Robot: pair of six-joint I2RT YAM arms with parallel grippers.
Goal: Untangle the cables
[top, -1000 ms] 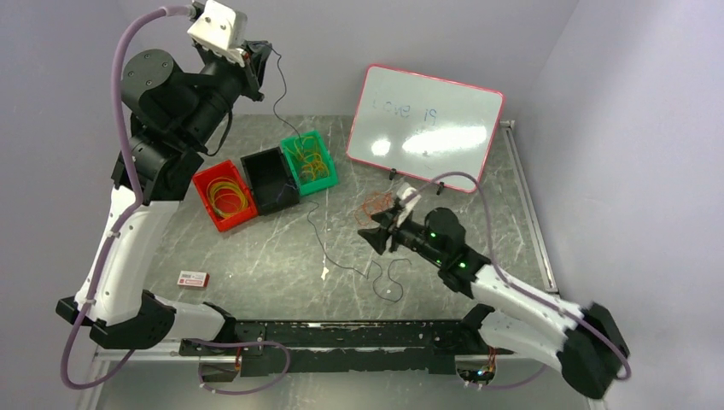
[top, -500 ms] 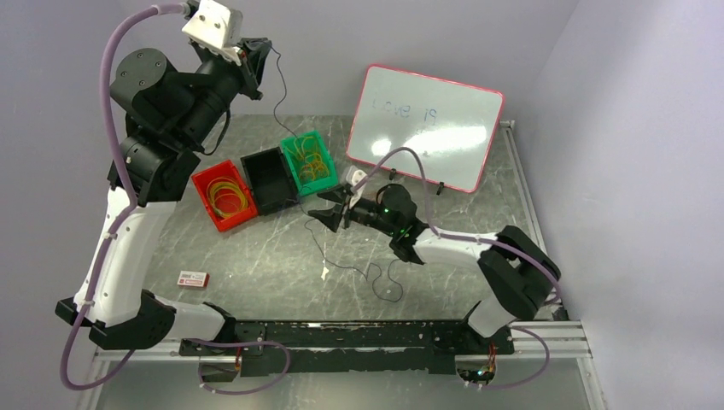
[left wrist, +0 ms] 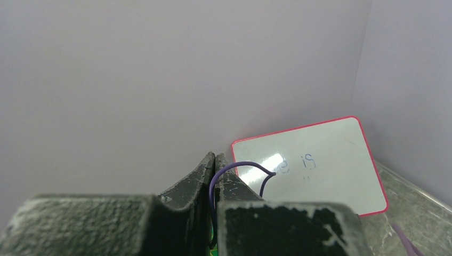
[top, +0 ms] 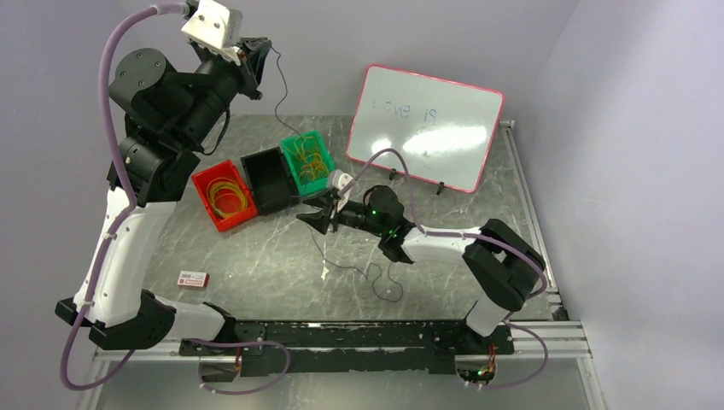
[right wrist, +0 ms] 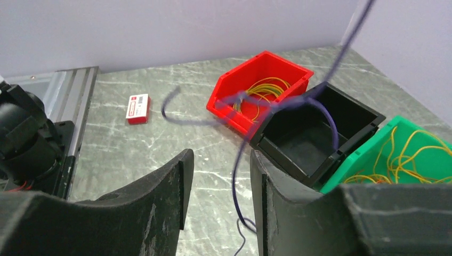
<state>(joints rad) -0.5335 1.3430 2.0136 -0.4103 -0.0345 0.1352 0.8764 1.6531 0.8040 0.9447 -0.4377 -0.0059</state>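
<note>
Cables are partly sorted: yellow loops lie in the red bin [top: 224, 196], a yellow-orange bundle fills the green bin [top: 309, 160], and the black bin [top: 271, 179] between them holds nothing. One dark cable [left wrist: 242, 164] is strung out. The left tool [top: 259, 55], raised high at the back left, is clenched on its upper end. From there the strand drops past the green bin to the surface [top: 256, 256], where its tail curls in small loops near the front middle.

Over the last second the right tool [right wrist: 219, 160] has swung from the right side, below the whiteboard [top: 427, 128], across to the middle. It now sits just in front of the black and green bins — the hanging strand runs between its fingers. Its jaws stand apart, not gripping, and seem to be drawing in.

That looks like a second grip being set up lower on the strand, so the span between the arms could be pulled straight. The strand is thin and slack — it could slip out of the gap before the jaws meet.
</note>
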